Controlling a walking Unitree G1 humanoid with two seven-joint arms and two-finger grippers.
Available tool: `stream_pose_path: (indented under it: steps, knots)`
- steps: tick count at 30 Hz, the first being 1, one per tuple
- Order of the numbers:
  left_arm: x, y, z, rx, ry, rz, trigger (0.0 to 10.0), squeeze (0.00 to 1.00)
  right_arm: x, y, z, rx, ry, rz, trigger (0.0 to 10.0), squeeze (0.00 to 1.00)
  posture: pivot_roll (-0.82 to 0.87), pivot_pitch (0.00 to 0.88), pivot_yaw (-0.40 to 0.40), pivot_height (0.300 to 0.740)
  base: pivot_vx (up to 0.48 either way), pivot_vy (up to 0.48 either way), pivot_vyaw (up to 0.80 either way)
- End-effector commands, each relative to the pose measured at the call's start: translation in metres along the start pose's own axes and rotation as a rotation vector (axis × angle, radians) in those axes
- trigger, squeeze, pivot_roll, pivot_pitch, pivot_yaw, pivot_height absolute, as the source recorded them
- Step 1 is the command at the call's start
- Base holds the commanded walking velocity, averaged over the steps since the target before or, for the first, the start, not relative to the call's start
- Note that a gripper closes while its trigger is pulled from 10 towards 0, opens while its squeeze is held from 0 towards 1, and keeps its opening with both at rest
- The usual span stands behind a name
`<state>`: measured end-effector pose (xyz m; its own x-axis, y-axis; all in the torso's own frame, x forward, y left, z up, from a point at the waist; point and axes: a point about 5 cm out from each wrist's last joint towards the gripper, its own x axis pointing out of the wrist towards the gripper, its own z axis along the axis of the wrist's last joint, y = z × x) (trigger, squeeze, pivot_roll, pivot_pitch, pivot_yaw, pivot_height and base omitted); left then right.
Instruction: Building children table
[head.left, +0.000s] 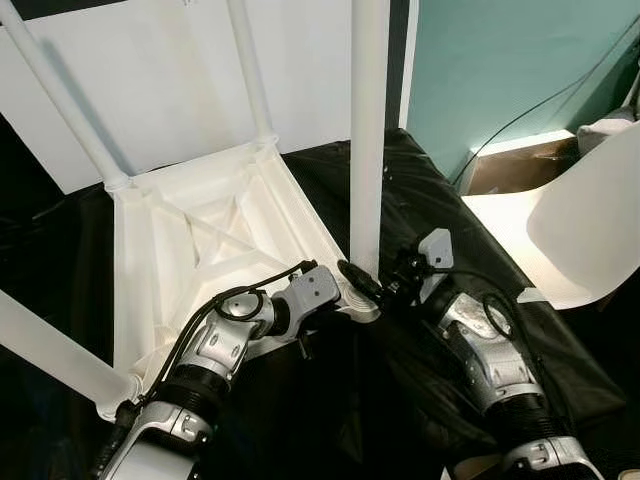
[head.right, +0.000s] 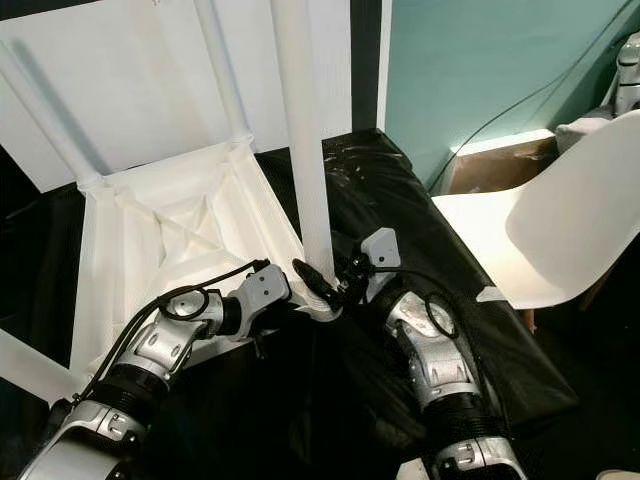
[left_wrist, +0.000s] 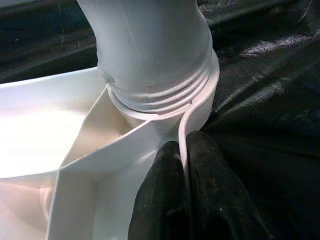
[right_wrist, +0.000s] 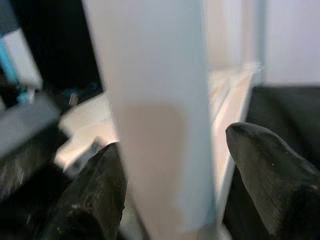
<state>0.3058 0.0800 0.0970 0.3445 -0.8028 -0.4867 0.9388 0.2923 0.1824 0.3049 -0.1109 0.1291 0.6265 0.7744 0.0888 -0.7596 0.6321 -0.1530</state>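
White plastic table (head.left: 205, 235) lies upside down on a black sheet (head.left: 420, 190), its legs pointing up, with a white chair (head.left: 580, 235) off to the right. At the near corner the left gripper (left_wrist: 183, 165) is clamped on the table's thin rim. The right gripper (right_wrist: 172, 185) straddles the upright leg (head.left: 368, 130) there, fingers (right_wrist: 265, 170) spread either side.
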Motion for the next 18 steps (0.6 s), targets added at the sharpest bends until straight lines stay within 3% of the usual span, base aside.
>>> stream_pose_path:
  steps: [1,4,7,12,14,18]
  knots:
    - [0.009,-0.025,-0.040,-0.139,0.095,-0.034,10.0,0.00,0.004,-0.002,-0.002,0.004,0.044,0.113,10.0,0.00,0.00,0.000,0.018,0.740,0.000,0.000,0.00]
    - [0.010,-0.025,-0.039,-0.143,0.091,-0.027,10.0,0.00,0.002,-0.010,-0.008,0.026,0.135,0.255,10.0,0.00,0.00,0.000,0.013,0.740,0.000,0.000,0.00]
    - [0.010,-0.025,-0.039,-0.143,0.090,-0.027,10.0,0.00,0.002,-0.010,-0.009,0.028,0.140,0.261,10.0,0.00,0.00,0.000,0.013,0.740,0.000,0.000,0.00]
    - [0.009,-0.026,-0.041,-0.153,0.089,-0.017,10.0,0.00,0.001,-0.029,-0.008,-0.039,0.173,0.310,10.0,0.00,0.02,0.000,0.003,0.740,0.000,0.000,0.00]
    - [0.009,-0.027,-0.041,-0.155,0.088,-0.015,10.0,0.00,0.003,-0.032,-0.004,-0.045,0.161,0.326,0.0,0.00,0.02,0.000,0.003,0.740,0.000,0.000,0.00]
    - [0.008,-0.028,-0.042,-0.157,0.090,-0.016,10.0,0.00,0.003,-0.034,0.000,-0.052,0.149,0.349,0.0,0.00,0.02,0.000,0.007,0.740,0.000,0.000,0.00]
